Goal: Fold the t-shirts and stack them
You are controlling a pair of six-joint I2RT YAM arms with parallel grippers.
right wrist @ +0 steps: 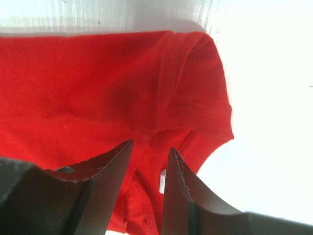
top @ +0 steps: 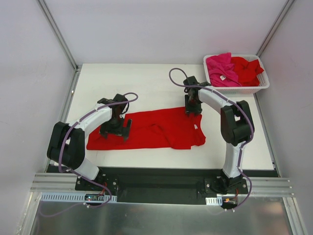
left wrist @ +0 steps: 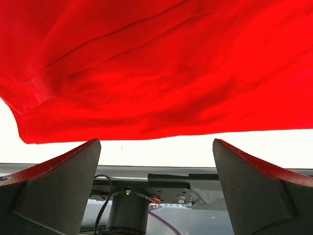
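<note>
Across the middle of the tabletop (top: 146, 83) a red t-shirt (top: 156, 129) lies spread lengthwise and mostly flat. That is the sensible way to have it before any fold, since the edges and sleeves can be reached. The left end effector (top: 116, 126) hangs low over the shirt's left part with its jaws set wide. In its wrist view the cloth's near edge lies just beyond the fingertips and nothing is between them, which looks like a stance for taking that edge. The right end effector (top: 191, 108) sits at the far right edge of the shirt, by the sleeve seam and near the small white label (right wrist: 161, 181). Its jaws are drawn to a narrow gap and red cloth shows through that gap, but no cloth is visibly bunched or pinched. With one arm at each end, the pair seems placed to lift or carry one long side over the other. At the far right corner the white basket (top: 261, 83) holds a magenta-pink t-shirt (top: 220, 68) and a second red t-shirt (top: 247, 68), both crumpled and apparently waiting their turn. No folded stack is visible, so I judge the task to be at an early stage.
</note>
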